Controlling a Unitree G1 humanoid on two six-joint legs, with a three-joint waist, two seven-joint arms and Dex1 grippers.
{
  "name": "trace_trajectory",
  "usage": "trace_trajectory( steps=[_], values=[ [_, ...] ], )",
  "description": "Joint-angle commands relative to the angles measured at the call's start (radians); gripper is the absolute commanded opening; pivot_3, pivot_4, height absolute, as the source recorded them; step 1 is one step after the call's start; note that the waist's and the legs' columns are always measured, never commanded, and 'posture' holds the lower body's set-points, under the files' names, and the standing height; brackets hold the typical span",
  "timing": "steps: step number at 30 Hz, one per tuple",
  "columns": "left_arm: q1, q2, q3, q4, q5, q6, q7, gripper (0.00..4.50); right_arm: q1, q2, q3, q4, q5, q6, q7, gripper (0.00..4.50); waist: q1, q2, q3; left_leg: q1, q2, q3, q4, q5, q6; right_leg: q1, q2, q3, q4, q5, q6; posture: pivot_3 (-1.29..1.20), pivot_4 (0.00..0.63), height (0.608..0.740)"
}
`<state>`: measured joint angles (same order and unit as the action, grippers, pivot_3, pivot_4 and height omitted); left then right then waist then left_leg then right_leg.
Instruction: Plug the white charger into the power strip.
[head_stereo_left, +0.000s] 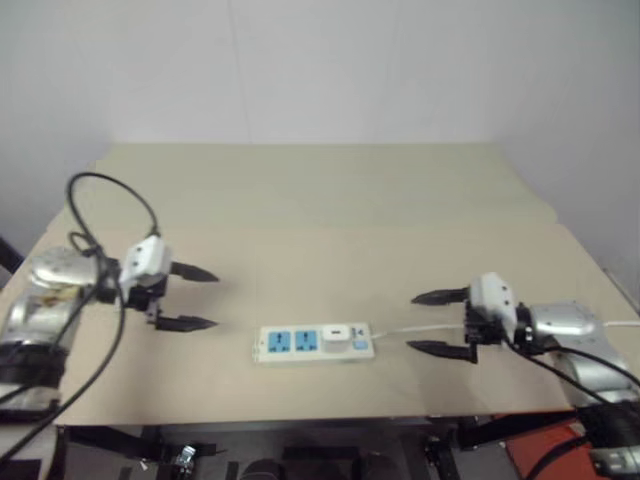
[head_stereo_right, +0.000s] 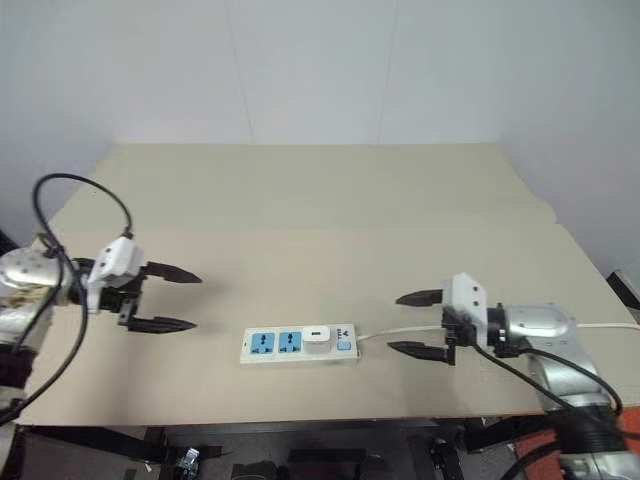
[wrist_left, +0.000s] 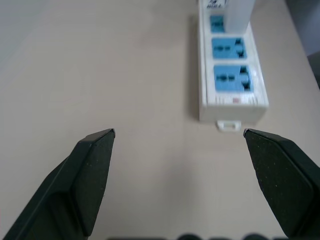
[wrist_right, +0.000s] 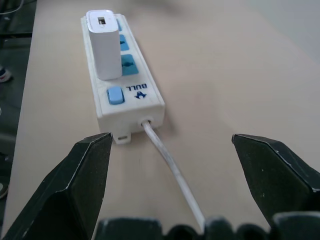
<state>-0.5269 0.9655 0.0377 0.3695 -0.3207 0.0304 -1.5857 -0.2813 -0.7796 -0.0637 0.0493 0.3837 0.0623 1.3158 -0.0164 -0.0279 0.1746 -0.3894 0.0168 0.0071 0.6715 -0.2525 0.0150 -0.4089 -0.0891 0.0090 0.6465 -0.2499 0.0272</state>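
Charger (head_stereo_left: 336, 337) plugged into the strip (head_stereo_left: 314, 343), near the table (head_stereo_left: 330, 200) edge.
Left tool (head_stereo_left: 190, 297) and right tool (head_stereo_left: 436, 322) gape empty, well apart on either side.

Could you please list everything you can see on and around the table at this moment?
power strip: one, white with blue socket faces, lying flat near the table's front edge, between the two tools.
white charger: one, white, standing upright in the socket nearest the switch end.
cord: one, thin, white, running from the strip's switch end toward the right arm.
table: one, beige top, against a pale wall.
left tool: one, black fingers, open, holding nothing.
right tool: one, black fingers, open, holding nothing.
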Motion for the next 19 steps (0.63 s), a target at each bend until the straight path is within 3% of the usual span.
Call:
trace_trajectory(
  steps=[1, 8, 14, 19],
  values=[
    [0.082, 0.071, 0.11, -0.095, -0.062, 0.061, 0.015, 4.5, 0.033, -0.043, -0.079, -0.049, 0.047, 0.021, -0.009, 4.47, 0.002, 0.0, 0.0, 0.0, 0.0, 0.0, 0.0, 0.0, 0.0, 0.0, 0.0, 0.0, 0.0, 0.0, 0.0, 0.0, 0.15, 0.74],
    [0.289, 0.106, 0.283, -0.287, -0.162, 0.207, 0.096, 4.5, 0.068, -0.086, -0.137, -0.06, 0.074, 0.038, -0.017, 4.47, 0.002, 0.0, 0.002, 0.0, 0.001, 0.0, 0.0, 0.0, 0.0, 0.0, -0.002, 0.0, 0.0, 0.0, 0.0, 0.0, 0.15, 0.74],
    [0.399, 0.102, 0.339, -0.408, -0.217, 0.272, 0.128, 4.5, 0.067, -0.096, -0.15, -0.056, 0.082, 0.052, -0.017, 4.47, 0.003, -0.001, 0.002, 0.001, 0.001, 0.0, 0.0, 0.0, 0.0, 0.001, -0.001, 0.0, 0.0, 0.0, 0.0, 0.0, 0.15, 0.74],
    [0.401, 0.1, 0.335, -0.429, -0.232, 0.29, 0.143, 4.5, 0.061, -0.099, -0.144, -0.046, 0.078, 0.049, -0.017, 4.47, 0.004, -0.001, 0.002, 0.0, 0.0, 0.001, 0.0, 0.0, 0.0, 0.001, -0.001, 0.0, 0.0, 0.0, 0.0, 0.0, 0.15, 0.74]
  ],
)
